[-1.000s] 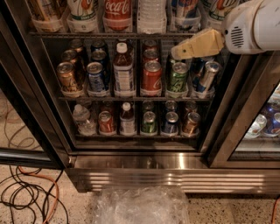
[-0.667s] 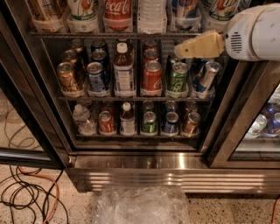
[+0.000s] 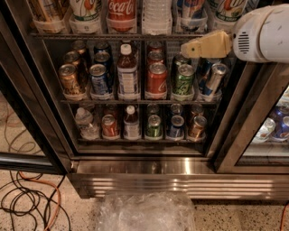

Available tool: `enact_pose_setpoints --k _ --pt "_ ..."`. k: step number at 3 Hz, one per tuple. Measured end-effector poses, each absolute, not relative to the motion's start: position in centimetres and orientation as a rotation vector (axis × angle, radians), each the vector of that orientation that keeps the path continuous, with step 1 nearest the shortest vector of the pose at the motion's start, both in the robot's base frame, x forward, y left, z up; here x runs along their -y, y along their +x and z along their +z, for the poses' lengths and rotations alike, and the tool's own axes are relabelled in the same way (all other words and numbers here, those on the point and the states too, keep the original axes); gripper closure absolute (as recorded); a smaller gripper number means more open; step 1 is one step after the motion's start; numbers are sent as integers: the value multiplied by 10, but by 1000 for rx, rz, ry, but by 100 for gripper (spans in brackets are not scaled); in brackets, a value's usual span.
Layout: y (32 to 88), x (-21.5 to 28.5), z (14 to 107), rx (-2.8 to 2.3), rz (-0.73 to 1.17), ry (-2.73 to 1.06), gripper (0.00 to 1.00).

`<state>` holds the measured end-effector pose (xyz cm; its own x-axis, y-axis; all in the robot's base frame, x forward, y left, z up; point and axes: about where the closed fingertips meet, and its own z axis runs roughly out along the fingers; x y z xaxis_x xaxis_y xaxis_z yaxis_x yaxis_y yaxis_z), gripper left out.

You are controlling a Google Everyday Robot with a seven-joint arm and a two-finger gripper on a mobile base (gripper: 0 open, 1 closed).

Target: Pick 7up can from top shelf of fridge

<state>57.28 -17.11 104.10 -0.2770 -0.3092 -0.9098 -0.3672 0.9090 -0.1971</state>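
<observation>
1. Seemingly short of its target, the robot's tool [image 3: 187, 48] hangs in front of the fridge [image 3: 149, 168]. It sits just under the front edge of the tabletop [image 3: 104, 36], the top wire shelf.
2. What appears to be the 7up can [image 3: 228, 9], pale with green lettering, stands at the tabletop's right end near the front edge. Its top is cut off by the frame, and a blue can [image 3: 194, 8] sits just beside it.
3. Trouble could come from height. A straight push inward from this level would likely strike the front rail, or land on the dark green can [image 3: 184, 81] on the rack below, the wrong drink.
4. Crowding is a second hazard. A wide or off-centre approach could knock the blue can, and the clear cup tray may catch the 7up can unless it is lifted before being drawn out.
5. The bulky white arm [image 3: 264, 34] passes close to the right door frame and could clip it.
6. How far open the tool is cannot be told; it appears to touch nothing and holds nothing visible.
</observation>
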Motion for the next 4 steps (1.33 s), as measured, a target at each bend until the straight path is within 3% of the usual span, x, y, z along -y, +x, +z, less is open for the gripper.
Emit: enact_pose_setpoints --k 4 --pt "616 176 1063 -1705 68 -373 0"
